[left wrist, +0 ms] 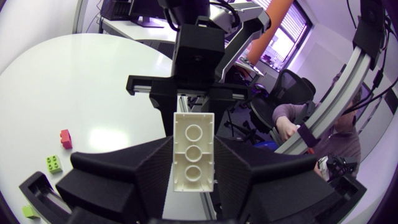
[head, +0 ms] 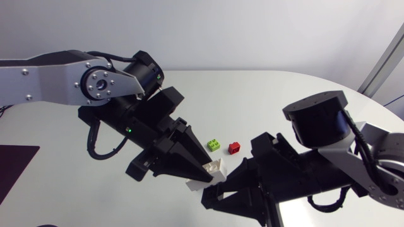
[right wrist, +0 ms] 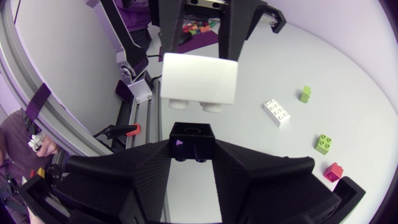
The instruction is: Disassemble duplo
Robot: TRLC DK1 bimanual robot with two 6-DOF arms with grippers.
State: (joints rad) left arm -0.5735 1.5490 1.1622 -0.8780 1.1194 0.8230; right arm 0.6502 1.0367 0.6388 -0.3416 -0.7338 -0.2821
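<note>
My left gripper [head: 203, 177] is shut on a long white brick [head: 214, 168], which stands upright between its fingers [left wrist: 194, 163] in the left wrist view. My right gripper [head: 221, 184] meets it tip to tip near the table's front middle. It is shut on a small black brick [right wrist: 191, 133] between its fingers [right wrist: 193, 150]. In the right wrist view the white brick [right wrist: 199, 79] hangs just ahead of the black one, studs towards it, with a thin gap between them. In the head view the black brick shows at my right gripper's fingertips.
A green brick [head: 214, 144] and a red brick [head: 234, 147] lie on the table just behind the grippers. The right wrist view also shows a loose white brick [right wrist: 277, 112] and a light green brick [right wrist: 305, 93] farther out on the table.
</note>
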